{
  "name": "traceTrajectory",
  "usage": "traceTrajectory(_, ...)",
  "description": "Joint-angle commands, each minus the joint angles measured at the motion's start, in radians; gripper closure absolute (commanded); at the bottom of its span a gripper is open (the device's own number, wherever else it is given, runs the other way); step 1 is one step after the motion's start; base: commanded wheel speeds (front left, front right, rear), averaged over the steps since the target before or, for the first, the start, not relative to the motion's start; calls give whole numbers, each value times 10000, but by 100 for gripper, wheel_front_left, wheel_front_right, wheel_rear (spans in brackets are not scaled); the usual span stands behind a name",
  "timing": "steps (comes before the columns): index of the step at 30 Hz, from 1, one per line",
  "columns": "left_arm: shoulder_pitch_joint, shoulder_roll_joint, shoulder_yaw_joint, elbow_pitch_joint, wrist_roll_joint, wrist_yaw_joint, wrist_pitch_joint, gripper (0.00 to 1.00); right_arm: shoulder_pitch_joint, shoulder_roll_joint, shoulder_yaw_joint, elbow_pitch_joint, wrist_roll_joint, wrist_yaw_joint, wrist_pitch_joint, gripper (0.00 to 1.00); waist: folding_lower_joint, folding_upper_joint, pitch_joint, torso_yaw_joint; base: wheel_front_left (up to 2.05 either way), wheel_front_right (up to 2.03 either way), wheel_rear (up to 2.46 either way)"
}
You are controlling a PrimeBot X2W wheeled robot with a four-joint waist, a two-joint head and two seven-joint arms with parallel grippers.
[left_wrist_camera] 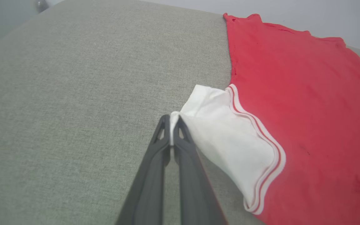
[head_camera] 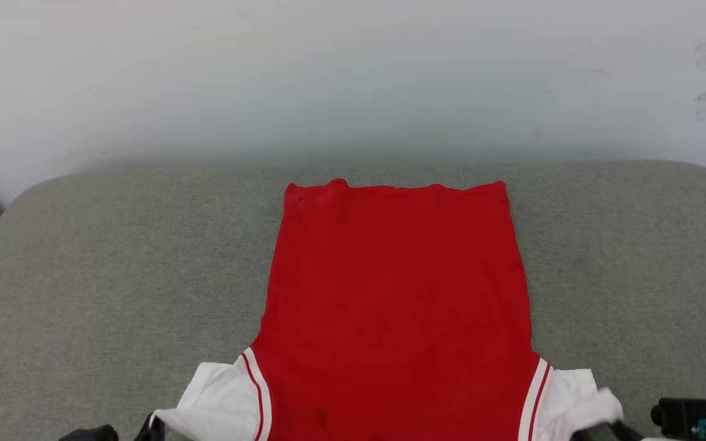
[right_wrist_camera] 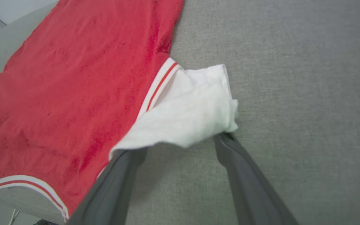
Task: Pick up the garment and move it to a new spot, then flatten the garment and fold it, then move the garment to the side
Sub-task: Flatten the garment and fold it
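The garment (head_camera: 396, 294) lies spread flat on the grey padded surface (head_camera: 114, 257), plain red side up, hem away from me. Its white sleeves with red-white trim stick out to the left and right. My left gripper (left_wrist_camera: 171, 120) is shut on the edge of the left sleeve (left_wrist_camera: 227, 134), down at the lower left of the head view (head_camera: 152, 425). My right gripper (right_wrist_camera: 181, 145) stands open, its two fingers wide apart, with the right sleeve (right_wrist_camera: 192, 109) draped loosely over the tips. In the head view the right gripper (head_camera: 618, 429) sits by that sleeve (head_camera: 573, 398).
A pale wall (head_camera: 353, 73) rises behind the surface's far edge. The surface has rounded far corners, and bare grey fabric stretches on both sides of the garment (head_camera: 635, 257). The near edge of the surface shows under the collar trim (right_wrist_camera: 20, 200).
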Motion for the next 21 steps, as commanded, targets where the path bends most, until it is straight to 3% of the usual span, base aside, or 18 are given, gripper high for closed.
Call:
traceTrajectory(1, -270, -34, -83, -251, 139, 53, -27, 100, -195, -24, -102, -353, -15, -3, 6, 0, 2, 0, 74, 39, 0, 0, 0)
traceTrajectory(6, -619, -101, -239, -854, 479, 227, -96, 100, -1246, -167, -878, -1008, 109, -3, 147, 0, 2, 0, 378, 136, 0, 0, 0)
traceTrajectory(13, -1691, -260, -339, -1530, 828, 69, -247, 100, -4323, -580, -1686, 426, 355, -3, 710, 0, 2, 0, 1781, 766, 0, 0, 0)
traceTrajectory(21, -3282, -645, -587, -1937, 1185, -379, -474, 100, -8280, -1389, -1917, 2206, 220, -3, 3699, 0, 2, 0, 3799, 1817, 0, 0, 0)
